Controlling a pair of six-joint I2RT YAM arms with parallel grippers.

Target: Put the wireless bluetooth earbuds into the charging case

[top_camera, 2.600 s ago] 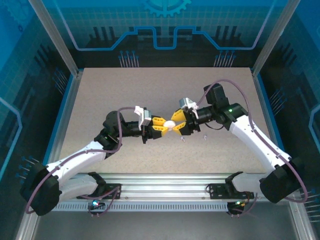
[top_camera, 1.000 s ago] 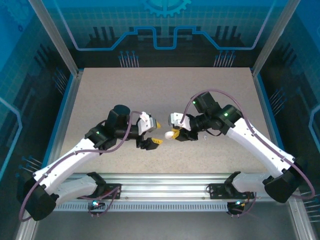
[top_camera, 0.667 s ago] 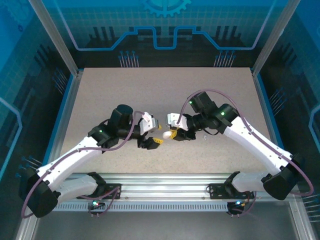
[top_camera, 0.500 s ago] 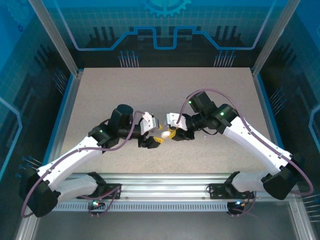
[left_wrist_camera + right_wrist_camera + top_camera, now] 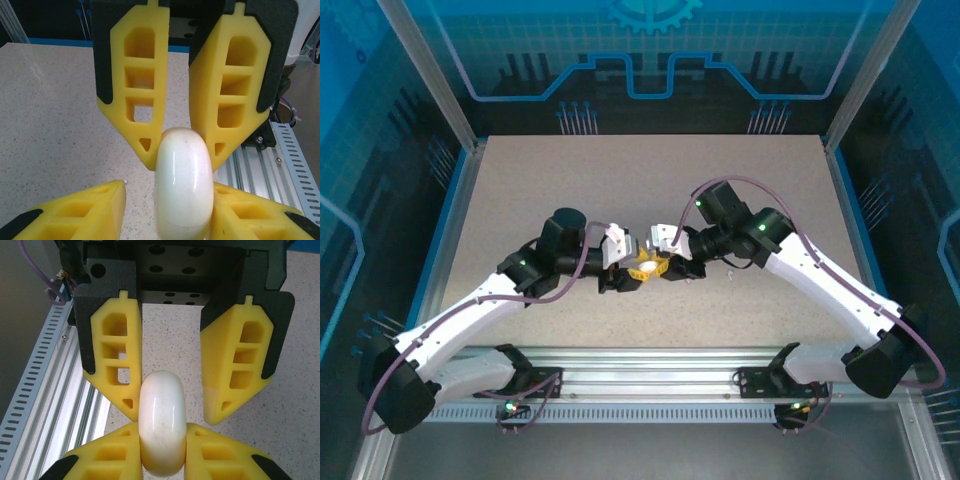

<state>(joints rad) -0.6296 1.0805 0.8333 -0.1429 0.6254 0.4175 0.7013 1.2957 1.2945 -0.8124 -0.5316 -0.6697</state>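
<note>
Charging case (image 5: 161, 422) — glossy white disc (edge-on) — pinched by right fingers (image 5: 120, 441), left fingers (image 5: 100, 201) ajar.

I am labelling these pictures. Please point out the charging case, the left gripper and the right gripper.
charging case (image 5: 184, 190), left wrist view, middle of its white shell.
left gripper (image 5: 173, 418), right wrist view, midway between its fingertips.
right gripper (image 5: 182, 168), left wrist view, midway between its fingertips.

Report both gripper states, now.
Left gripper: open, straddling the white case, with a gap on one side.
Right gripper: closed on the white case.
</note>
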